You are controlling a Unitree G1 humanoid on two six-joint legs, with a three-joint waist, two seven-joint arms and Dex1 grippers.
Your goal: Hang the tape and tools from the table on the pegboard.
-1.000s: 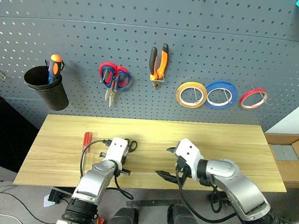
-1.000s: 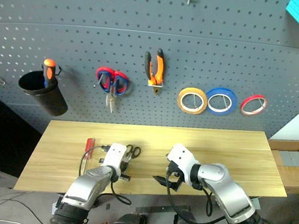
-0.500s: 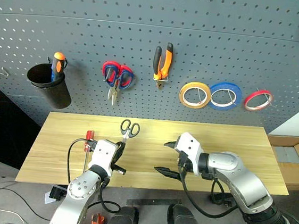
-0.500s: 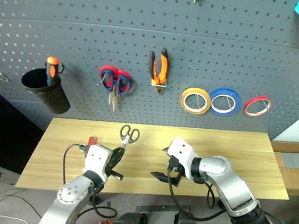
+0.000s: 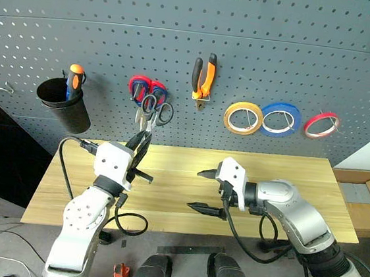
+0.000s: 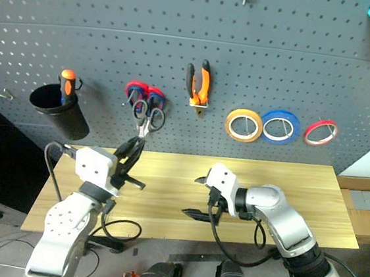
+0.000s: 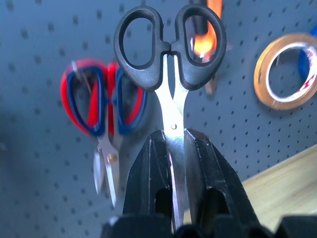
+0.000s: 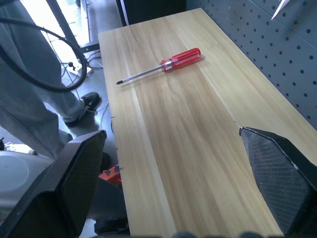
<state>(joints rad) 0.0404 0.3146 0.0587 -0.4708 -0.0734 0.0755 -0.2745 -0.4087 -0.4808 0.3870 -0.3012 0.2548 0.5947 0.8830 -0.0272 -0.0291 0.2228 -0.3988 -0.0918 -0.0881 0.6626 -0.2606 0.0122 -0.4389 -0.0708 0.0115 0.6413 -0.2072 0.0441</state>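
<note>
Two grippers over a light wood table (image 5: 287, 172), dark grey pegboard (image 5: 184, 19) behind. Far left on the board: black cup (image 5: 61, 104) hanging, orange-and-black screwdriver (image 5: 74, 77) standing in it. Next along, red-and-blue scissors (image 5: 141, 89) hang from a hook, blades down. Left gripper (image 5: 139, 148) is raised in front of the board, fingers (image 7: 148, 183) clenched on the blades of the black scissors (image 7: 171, 54), handles up. Black handle loops sit just beside and partly over the red-and-blue pair; cannot tell if they touch a hook. Wrist view shows both black fingers pinching the blades just below the pivot screw. Red screwdriver (image 8: 163, 64) lies flat on the table near its left end, handle toward the board side, tip toward the front edge, seen past the right gripper's fingers. Middle of the board: orange-and-black pliers (image 5: 202, 76) already hung, handles up, nose down. Right gripper (image 5: 201, 190) hovers over the table centre, pointing toward the robot's left, fingers spread wide and grasping nothing. Right of the pliers, three rolls hang in a row: yellow tape (image 5: 243, 117), blue roll (image 5: 279, 117), small red roll (image 5: 321, 124), the yellow and blue ones touching or nearly so. Cardboard box (image 5: 365, 190) off the table's right end.
</note>
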